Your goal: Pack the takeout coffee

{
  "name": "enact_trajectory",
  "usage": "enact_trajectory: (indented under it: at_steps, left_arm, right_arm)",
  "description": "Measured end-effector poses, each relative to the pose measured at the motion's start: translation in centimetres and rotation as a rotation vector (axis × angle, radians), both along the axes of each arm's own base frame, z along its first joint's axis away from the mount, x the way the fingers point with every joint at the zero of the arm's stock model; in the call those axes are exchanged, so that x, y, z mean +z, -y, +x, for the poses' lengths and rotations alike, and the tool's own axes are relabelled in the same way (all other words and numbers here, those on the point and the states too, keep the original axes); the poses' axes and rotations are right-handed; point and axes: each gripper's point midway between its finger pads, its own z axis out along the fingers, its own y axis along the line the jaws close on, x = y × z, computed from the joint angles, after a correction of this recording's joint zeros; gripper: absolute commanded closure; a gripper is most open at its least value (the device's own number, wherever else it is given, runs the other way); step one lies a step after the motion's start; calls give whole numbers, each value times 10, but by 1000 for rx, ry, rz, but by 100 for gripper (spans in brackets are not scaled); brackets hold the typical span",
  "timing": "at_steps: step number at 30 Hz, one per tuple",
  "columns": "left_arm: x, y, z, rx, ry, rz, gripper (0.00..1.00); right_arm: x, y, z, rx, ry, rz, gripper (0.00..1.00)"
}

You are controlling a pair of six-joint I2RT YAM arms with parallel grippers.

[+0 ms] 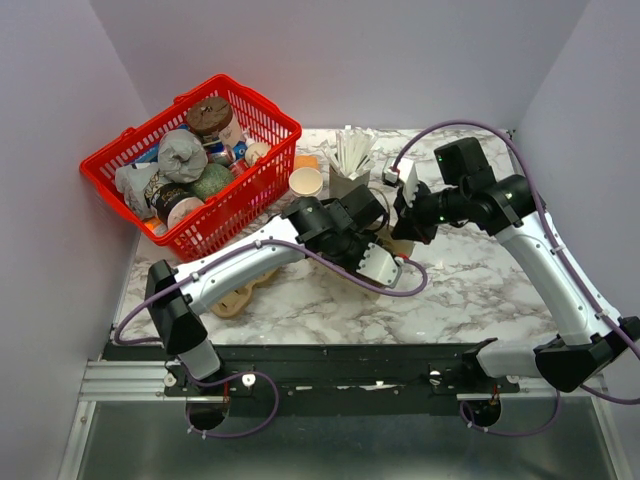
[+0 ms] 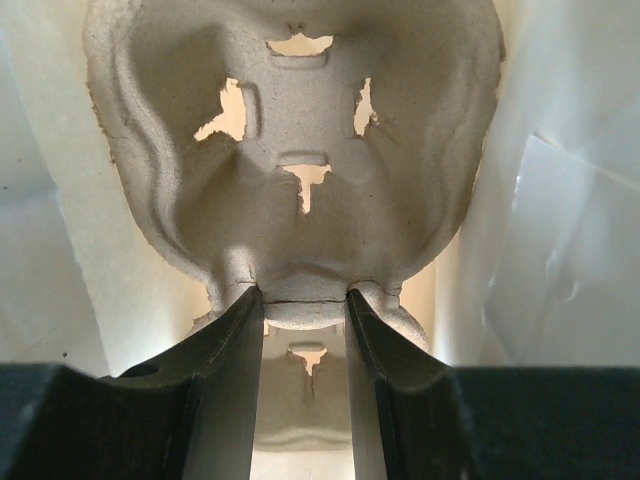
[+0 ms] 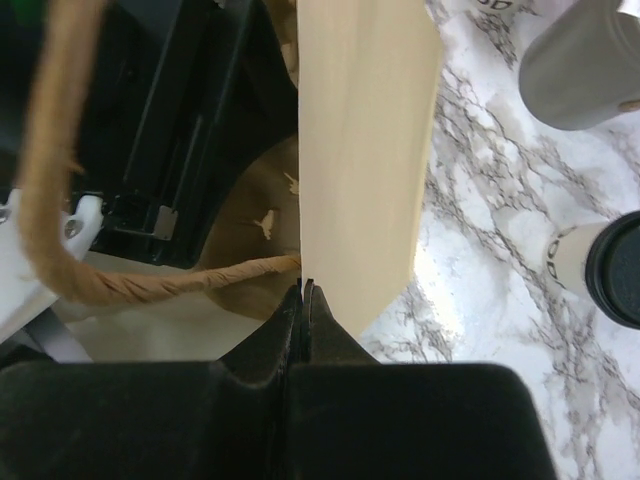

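**Both claws clamped at the paper bag; takeout coffee outside it on the table.**

Left gripper: clenched on the narrow middle of a pulp cup tray, with pale bag walls on both sides. Right gripper: pinched tight on the upper edge of the paper bag, beside its twisted handle. I located the takeout coffee on the marble table, apart from the bag, on the same side as the grey cup and cut off by the frame edge. The dark print on its cream side was too partial to read. Fragmentary letters at the top edge of the right wrist view were likewise unreadable. In the top view I could not make out the coffee among the arms. Labels in the red basket were too small to read.
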Motion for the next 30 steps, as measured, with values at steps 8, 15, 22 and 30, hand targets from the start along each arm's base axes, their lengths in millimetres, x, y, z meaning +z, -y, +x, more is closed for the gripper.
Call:
enact_trajectory:
  at_steps: [8,15,22,30]
  left_arm:
    - [-15,1,-2,-7,16,-52,100]
    - [-26,6,0,-8,19,-67,100]
    - [-35,7,0,-26,30,-59,100]
    - [-47,9,6,-40,65,-37,100]
  right_arm:
    - [2,-8,-20,89,-61,49,100]
    - [5,-11,-38,164,-89,84,99]
    - [5,-11,-52,221,-127,97,100]
    - [1,-12,-54,235,-150,95,100]
